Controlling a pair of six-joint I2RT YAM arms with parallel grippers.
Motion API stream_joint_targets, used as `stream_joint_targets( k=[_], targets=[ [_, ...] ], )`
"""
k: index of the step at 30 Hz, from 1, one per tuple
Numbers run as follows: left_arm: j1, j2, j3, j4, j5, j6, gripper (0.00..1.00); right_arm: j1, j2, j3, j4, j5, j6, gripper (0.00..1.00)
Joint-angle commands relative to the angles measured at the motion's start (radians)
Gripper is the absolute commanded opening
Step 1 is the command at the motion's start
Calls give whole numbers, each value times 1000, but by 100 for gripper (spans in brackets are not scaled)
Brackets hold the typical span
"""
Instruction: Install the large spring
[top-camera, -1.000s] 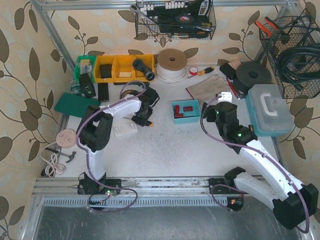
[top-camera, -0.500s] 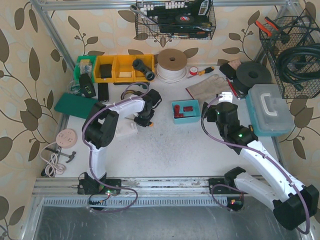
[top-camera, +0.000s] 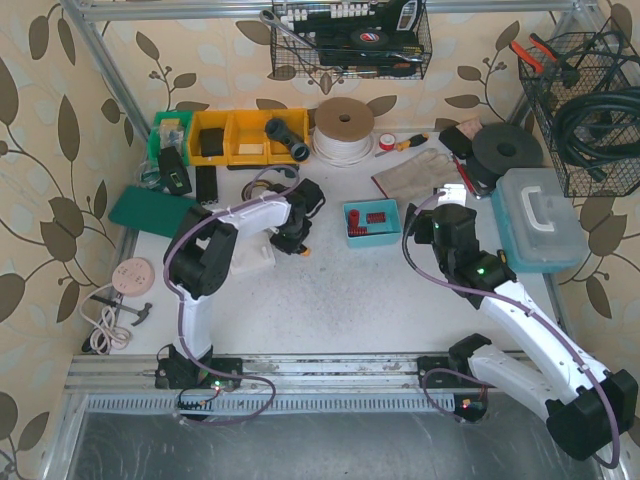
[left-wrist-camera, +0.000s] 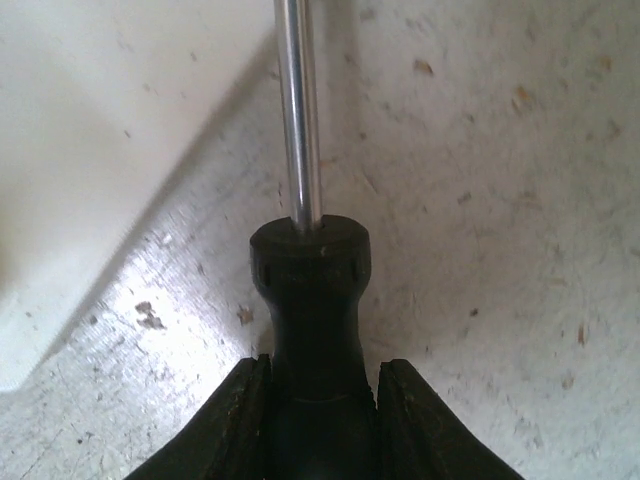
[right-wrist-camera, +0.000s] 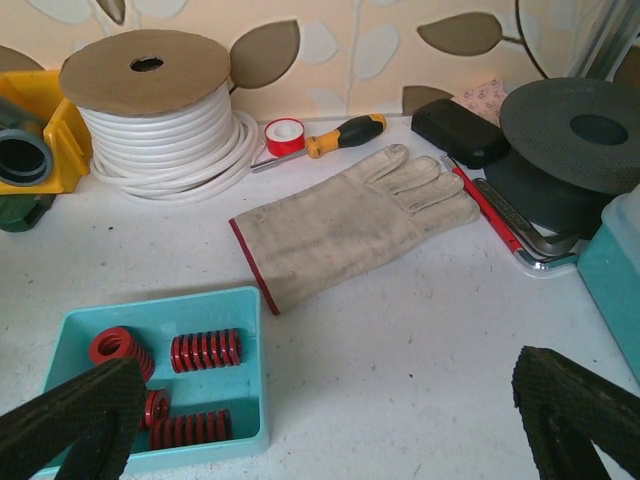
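the left gripper is clamped on the black handle of a tool, whose steel shaft runs out low over the table, past the edge of a white block. the right gripper hangs with its jaws wide apart and nothing between them. it is near the blue tray, and the red springs lie inside that tray.
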Motion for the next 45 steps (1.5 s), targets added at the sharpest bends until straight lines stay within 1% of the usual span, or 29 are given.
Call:
stream_joint_targets(
  k=[1, 7, 9, 13, 16, 18, 23, 26, 28, 31, 34, 39, 42, 45],
  targets=[
    [-36, -65, -1, -10, 63, 74, 10, 4, -2, -21, 19, 32, -5, 99],
    [-79, -99, -1, 1, 95, 126, 6, 4, -3, -22, 20, 40, -6, 99],
    [-93, -104, 14, 19, 89, 172, 4, 3, -2, -24, 21, 40, -6, 99],
    [-106, -82, 85, -19, 90, 276, 0, 3, -2, -24, 21, 41, -6, 99],
    [-108, -79, 84, 24, 91, 333, 0, 3, -2, -24, 22, 41, -6, 99],
    [-107, -77, 94, 68, 69, 420, 0, 3, -2, -25, 22, 40, -6, 99],
    [-97, -48, 163, 134, 12, 749, 0, 3, -2, -25, 24, 40, -6, 98],
    [-70, -20, 191, 159, 51, 947, 0, 4, -2, -25, 24, 37, -5, 98],
    [-48, -8, 190, 191, 103, 1091, 0, 3, -2, -25, 24, 36, -5, 98],
    [-11, 18, 204, 180, 83, 1210, 0, 4, -2, -27, 24, 39, -1, 98],
    [30, 59, 249, 149, 59, 1309, 0, 4, -1, -28, 27, 42, 8, 98],
    [71, 145, 357, 90, 52, 1427, 0, 3, 1, -27, 25, 44, 8, 98],
    [89, 199, 409, 56, 31, 1469, 0, 4, 9, -27, 31, 39, -1, 98],
    [113, 228, 429, 62, 60, 1480, 0, 3, 26, -23, 30, 35, -7, 98]
  ],
)
